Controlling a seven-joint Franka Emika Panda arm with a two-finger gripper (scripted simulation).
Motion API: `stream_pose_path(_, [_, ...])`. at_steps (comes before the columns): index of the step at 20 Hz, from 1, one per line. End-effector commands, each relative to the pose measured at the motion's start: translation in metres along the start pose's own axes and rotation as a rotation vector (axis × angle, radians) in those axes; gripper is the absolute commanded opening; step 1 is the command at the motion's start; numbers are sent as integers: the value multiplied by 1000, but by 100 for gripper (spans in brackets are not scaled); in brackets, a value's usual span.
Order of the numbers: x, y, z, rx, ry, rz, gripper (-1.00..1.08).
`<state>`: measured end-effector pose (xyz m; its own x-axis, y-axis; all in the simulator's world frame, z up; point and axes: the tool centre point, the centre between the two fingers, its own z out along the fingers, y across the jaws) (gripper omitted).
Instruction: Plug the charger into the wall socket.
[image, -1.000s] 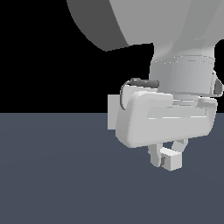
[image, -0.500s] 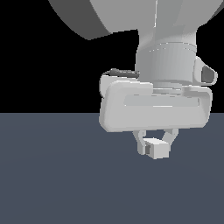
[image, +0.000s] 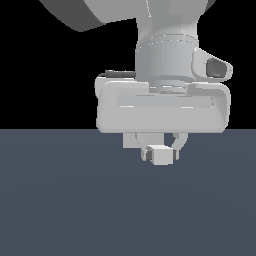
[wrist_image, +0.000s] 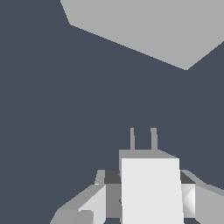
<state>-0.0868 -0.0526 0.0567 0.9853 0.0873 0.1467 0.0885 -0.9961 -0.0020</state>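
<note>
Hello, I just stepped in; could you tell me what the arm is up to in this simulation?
The gripper is shut on the charger, a small light-grey block, and carries it above the dark floor. In the wrist view the charger's two thin prongs stick out ahead of the fingers, pointing toward a large light-grey plate, apparently the wall socket, seen from above. There is a clear gap between prongs and plate, so the charger is not plugged in yet.

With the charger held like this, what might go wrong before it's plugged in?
The pincer holds the charger only by its sides, so it might twist or slip. The prongs point toward the socket plate, which sits apart at an angle; its holes are not visible, so the prongs might hit bare plate.
</note>
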Motion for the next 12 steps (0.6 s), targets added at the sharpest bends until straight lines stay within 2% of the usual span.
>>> stream_pose_path(1, [4,-5,-5,-7,1,48,-100])
stream_pose_path(12, [23,-25,-23,-37,0,246,-100])
